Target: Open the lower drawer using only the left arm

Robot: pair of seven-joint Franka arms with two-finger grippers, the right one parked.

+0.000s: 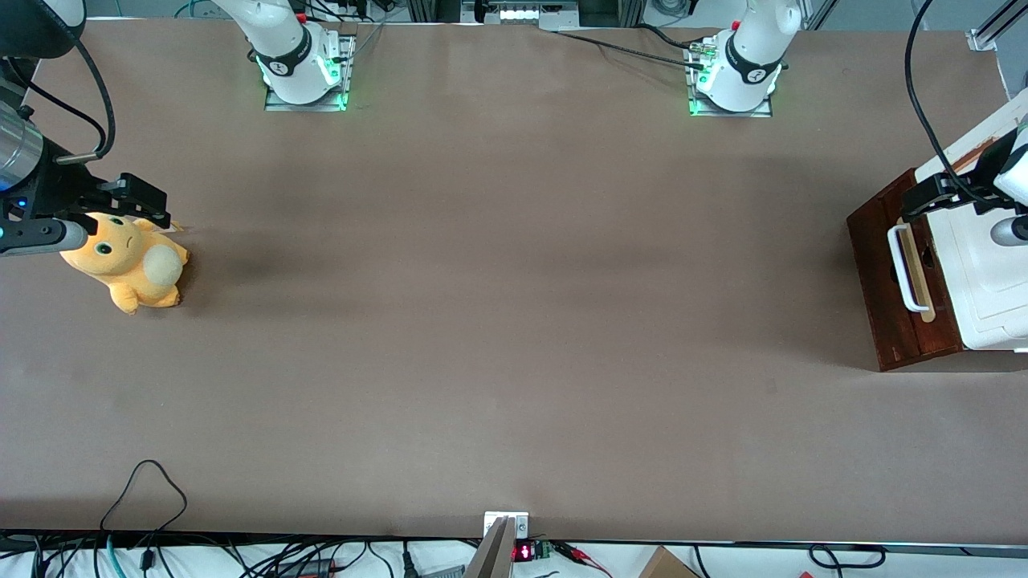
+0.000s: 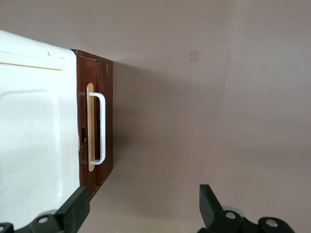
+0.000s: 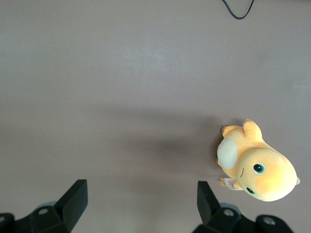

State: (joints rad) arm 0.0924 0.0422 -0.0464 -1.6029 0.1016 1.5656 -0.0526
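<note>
Landmark: the white cabinet (image 1: pixel 992 265) at the working arm's end of the brown table (image 1: pixel 498 321). The lower drawer (image 1: pixel 891 281) shows as a dark reddish-brown front at the cabinet's foot, facing the table's middle. The front looks flush with the cabinet body; no pale interior shows. A white loop handle (image 1: pixel 906 269) sits on a pale wood strip (image 1: pixel 919 273) on that front, running lengthwise along it. Left arm's gripper (image 1: pixel 923 197) hangs above the cabinet's edge, over the end of the drawer front farther from the front camera, clear of the handle. Wrist view looks straight down: drawer (image 2: pixel 99 121) and handle (image 2: pixel 98 128) beside the white cabinet top (image 2: pixel 34 131), with the two black fingers (image 2: pixel 75 208) spread wide, nothing between them. One finger sits over the cabinet's corner, the other over bare table. Handle untouched. Well away from the cabinet, toward the parked arm's end of the table, an orange plush toy (image 1: pixel 128 261) lies on its side. Green lights glow at both arm bases, farther from the front camera than the cabinet.
</note>
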